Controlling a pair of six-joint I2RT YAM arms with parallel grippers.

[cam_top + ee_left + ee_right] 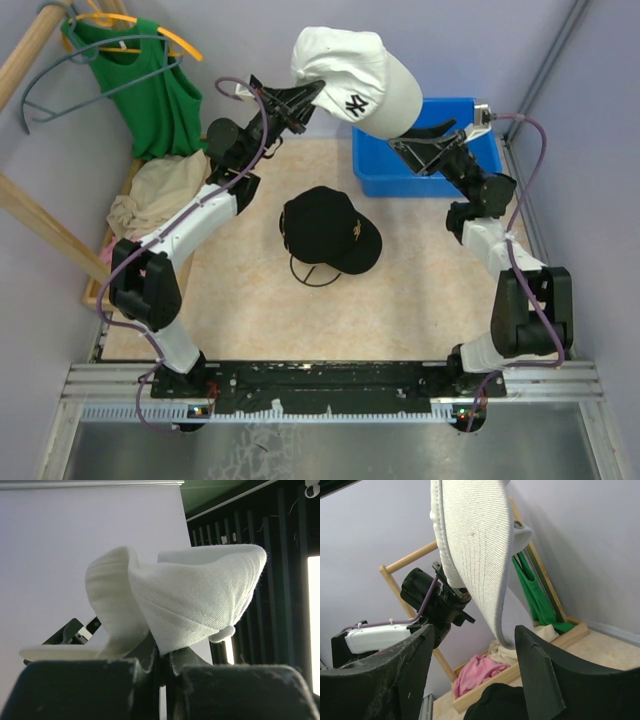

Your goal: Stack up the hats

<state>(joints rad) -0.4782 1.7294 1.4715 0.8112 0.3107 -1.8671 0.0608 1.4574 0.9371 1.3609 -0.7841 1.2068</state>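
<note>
Top external cam: job looks just begun. Black hat (pixel 330 228) lies on the bench (pixel 420 275) w/ nothing on top of it. A thin wire loop (pixel 312 275) pokes out from under its near side. White hat (pixel 355 75) is up in the air, behind the black hat & a bit right of it, not on it yet. Only 2 hats show, no tan ones, so I can't tell if any sit under the black hat. Left to do, I think: bring the white hat down onto the black hat, then add any others. L fingers (pixel 312 95), behind the black hat & a bit left, are pressed tight together, pinching the cloth of the white hat & holding it up. R fingers (pixel 418 138), behind the black hat & to its right, are spread wide. R wrist cam shows the white hat's brim hanging down btwn them. They aren't squeezing it, and I can't tell if it touches either one.
</note>
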